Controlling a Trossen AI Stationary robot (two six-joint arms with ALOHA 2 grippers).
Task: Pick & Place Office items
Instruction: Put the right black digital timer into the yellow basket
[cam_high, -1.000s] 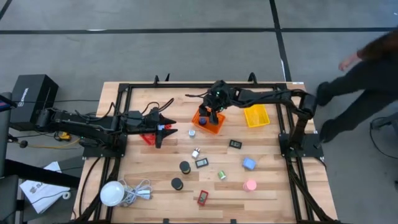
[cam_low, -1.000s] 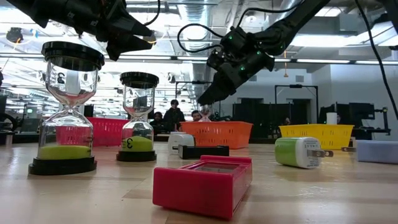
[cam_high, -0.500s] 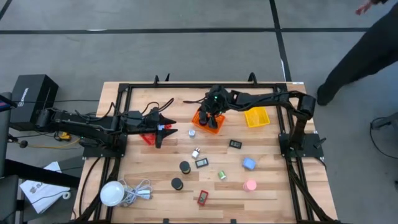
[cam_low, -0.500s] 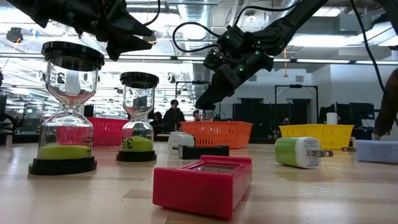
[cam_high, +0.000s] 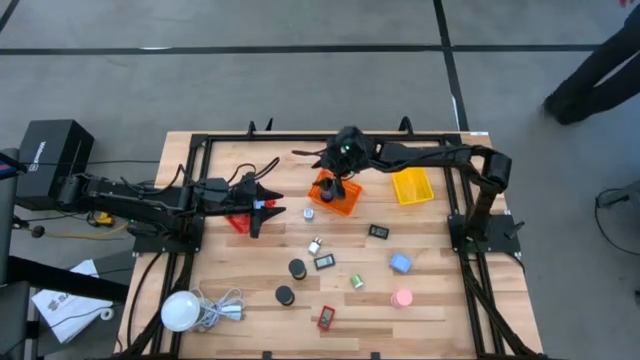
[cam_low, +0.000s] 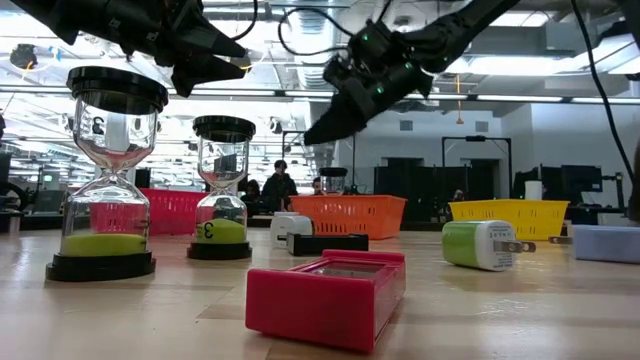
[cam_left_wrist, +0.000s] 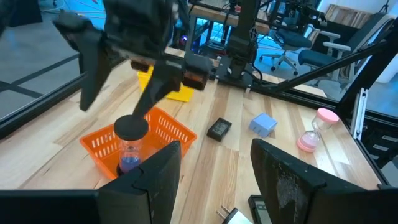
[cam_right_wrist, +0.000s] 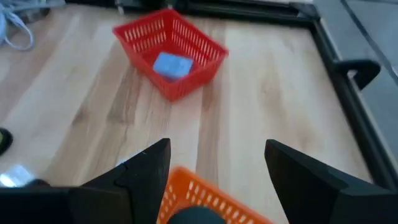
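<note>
R gripper (cam_high: 331, 186) lifted, fingers apart | glass hourglass (cam_left_wrist: 129, 144) (black cap) — in orange mesh basket (cam_high: 347, 203)

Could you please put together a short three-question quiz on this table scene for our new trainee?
1. True or false: the right gripper is closed on an hourglass.
2. Which basket holds the hourglass with the black cap? A) red basket B) orange basket C) yellow basket
3. Fill in: the red basket holds a ____ block.

Key:
1. False. Its fingers are spread and empty above the orange basket.
2. B. The left wrist view shows it standing upright inside the orange basket.
3. Blue, as seen in the right wrist view. The left gripper hangs over that red basket.
</note>
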